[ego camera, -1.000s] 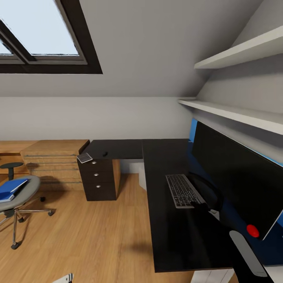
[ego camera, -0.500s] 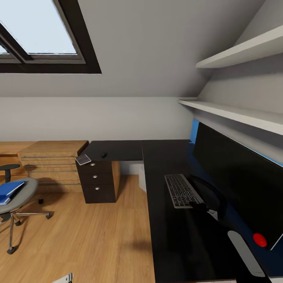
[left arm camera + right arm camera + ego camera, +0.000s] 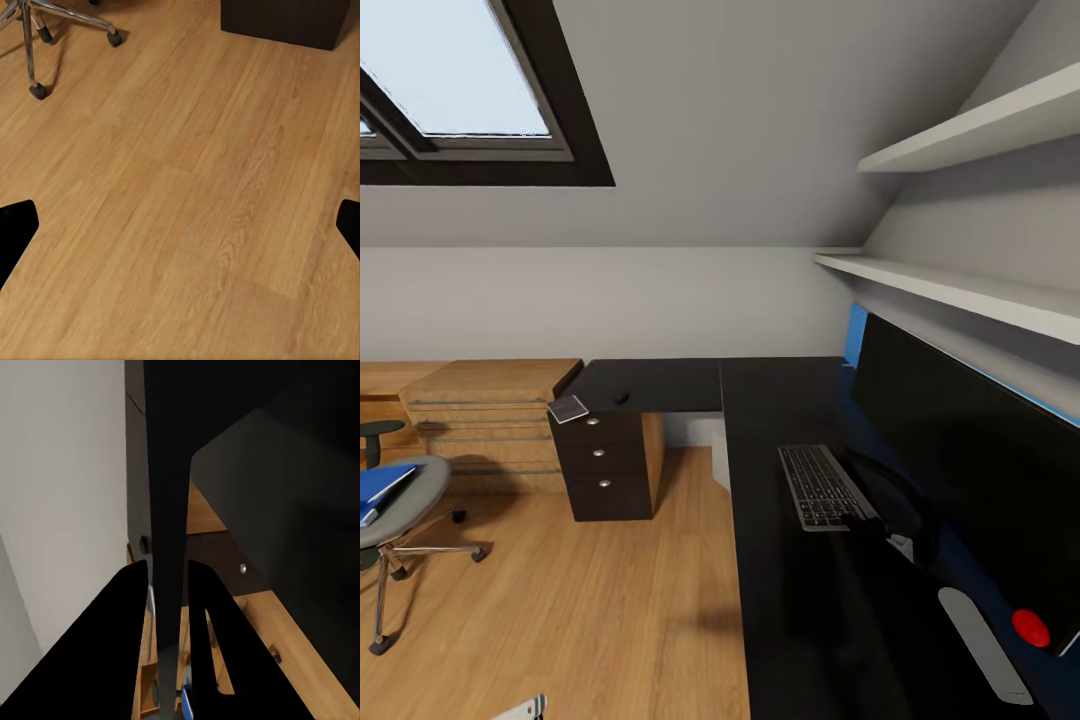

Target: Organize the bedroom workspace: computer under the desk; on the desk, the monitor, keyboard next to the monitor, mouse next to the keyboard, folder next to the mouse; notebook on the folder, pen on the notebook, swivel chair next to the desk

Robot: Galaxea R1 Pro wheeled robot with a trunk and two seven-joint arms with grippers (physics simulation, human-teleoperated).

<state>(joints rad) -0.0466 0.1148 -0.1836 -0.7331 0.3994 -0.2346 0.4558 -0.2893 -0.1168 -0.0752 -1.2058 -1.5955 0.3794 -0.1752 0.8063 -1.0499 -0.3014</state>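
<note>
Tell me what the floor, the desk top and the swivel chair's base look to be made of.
Floor: wood or wood-look laminate, matte, with visible plank seams and grain. Desk top: black, smooth, faintly glossy, likely laminate or painted board; no grain shows. Swivel chair base: shiny silver legs suggest chromed metal, with dark casters, probably plastic.

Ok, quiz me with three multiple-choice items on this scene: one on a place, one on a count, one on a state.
1. Where does the blue folder lie?
A. on the grey swivel chair
B. on the black desk
C. on the wooden floor

2. How many round knobs show on the dark drawer unit?
A. one
B. three
C. five

3. How do the left gripper jaws stand?
A. shut on a pen
B. shut, holding nothing
C. spread wide apart, nothing between

Answers:
1 A: the folder rests on the chair's seat at the head view's left edge.
2 B: three knobs run down its front.
3 C: the dark tips sit at opposite edges, with bare floor between.
</note>
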